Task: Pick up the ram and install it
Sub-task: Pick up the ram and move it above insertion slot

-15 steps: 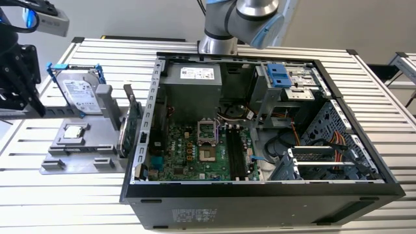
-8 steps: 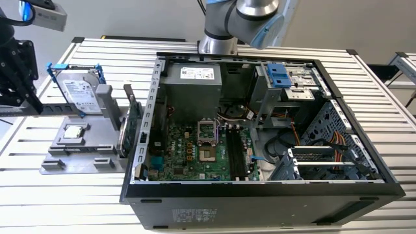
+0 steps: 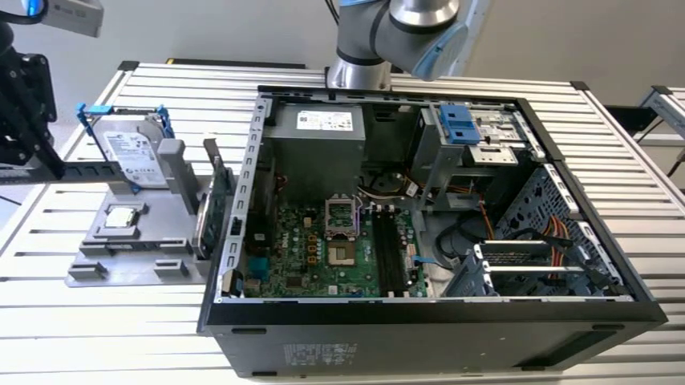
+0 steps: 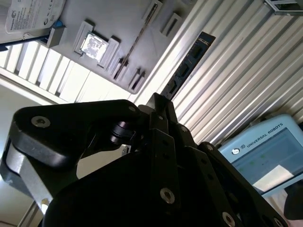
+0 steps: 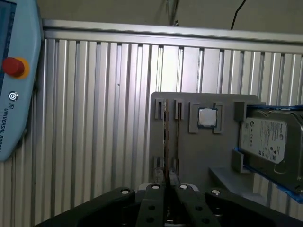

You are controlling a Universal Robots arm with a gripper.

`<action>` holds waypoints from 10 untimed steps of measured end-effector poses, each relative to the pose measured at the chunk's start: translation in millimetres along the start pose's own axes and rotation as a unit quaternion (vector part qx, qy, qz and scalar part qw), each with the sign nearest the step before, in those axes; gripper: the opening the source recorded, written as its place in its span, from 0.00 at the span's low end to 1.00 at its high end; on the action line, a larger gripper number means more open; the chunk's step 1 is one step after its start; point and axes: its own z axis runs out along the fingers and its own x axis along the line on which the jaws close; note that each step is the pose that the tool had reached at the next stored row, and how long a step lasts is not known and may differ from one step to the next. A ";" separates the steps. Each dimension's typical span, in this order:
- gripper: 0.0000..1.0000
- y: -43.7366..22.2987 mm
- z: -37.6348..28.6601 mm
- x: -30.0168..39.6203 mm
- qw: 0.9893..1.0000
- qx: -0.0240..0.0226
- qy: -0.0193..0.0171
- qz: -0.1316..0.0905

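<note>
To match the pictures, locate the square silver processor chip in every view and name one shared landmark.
Exterior view: square silver processor chip in a pocket of the grey plastic holder tray, at the exterior view's left of the open computer case.
Second wrist view: chip in the same tray pocket.
First wrist view: chip in that pocket.
Shared landmark: the silver hard drive in its blue bracket, on the same tray.
</note>
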 end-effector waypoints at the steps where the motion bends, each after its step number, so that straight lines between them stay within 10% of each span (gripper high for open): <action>1: 0.00 0.0 -1.0 0.0 1.000 0.000 0.000 0.000; 10: 0.00 0.1 -10.7 -0.1 1.000 0.000 0.000 0.000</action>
